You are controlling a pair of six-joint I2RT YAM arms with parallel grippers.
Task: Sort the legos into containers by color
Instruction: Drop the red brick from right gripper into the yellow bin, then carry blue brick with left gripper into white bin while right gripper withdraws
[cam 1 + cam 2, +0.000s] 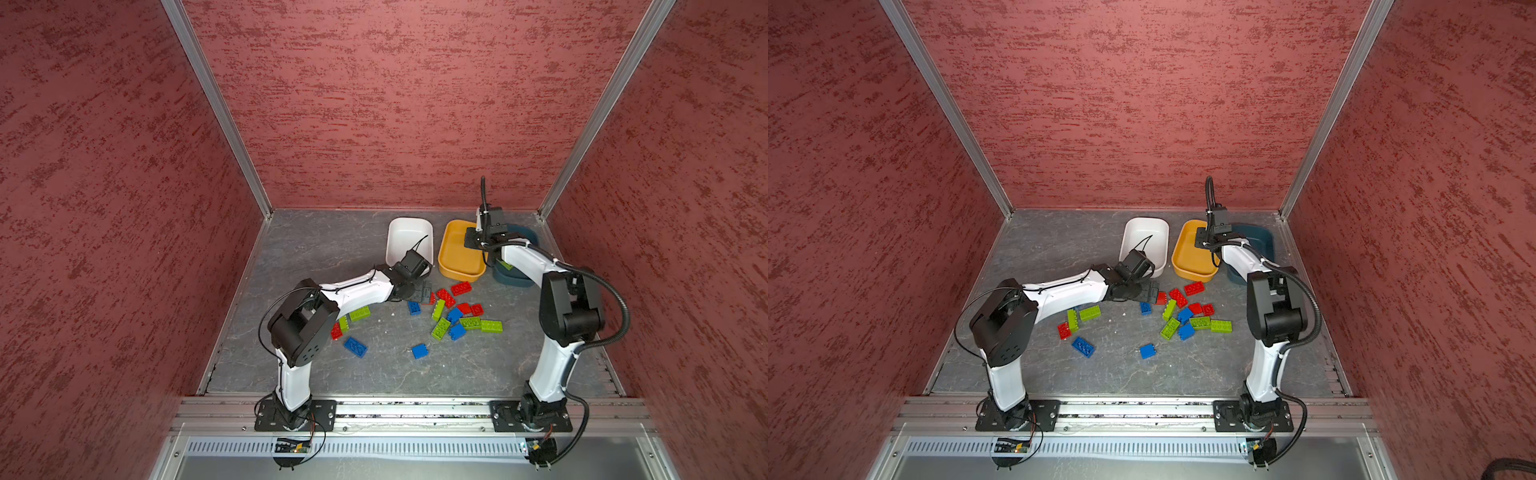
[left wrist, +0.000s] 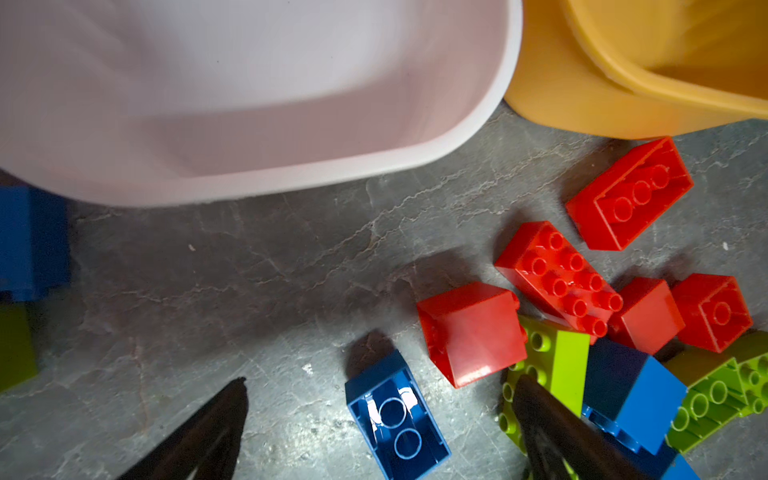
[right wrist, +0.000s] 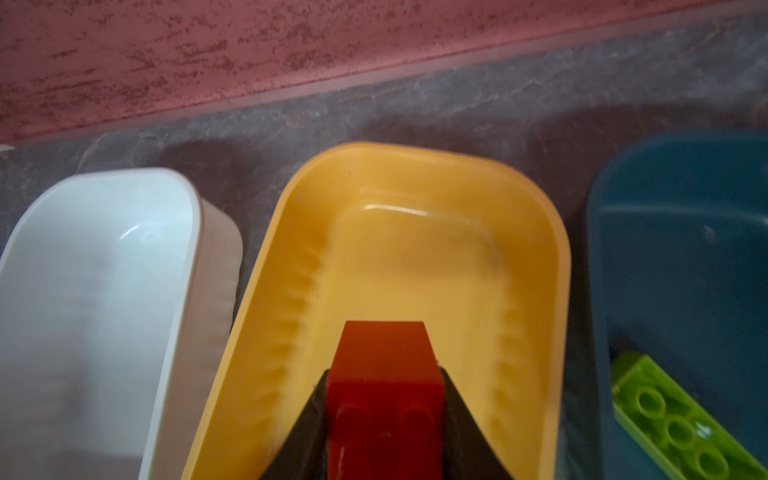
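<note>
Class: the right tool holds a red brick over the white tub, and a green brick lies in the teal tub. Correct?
No. The right tool holds the red brick over the yellow tub, not the white, as the right wrist view shows. The green brick does lie in the teal tub.

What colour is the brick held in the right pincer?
Red; the small studded plastic brick shows best in the right wrist view.

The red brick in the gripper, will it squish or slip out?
Probably no squishing: the red brick shows sharp, square edges in the right gripper. It might slip, since its pinched sides look smooth. It likely won't roll, being boxy.
</note>
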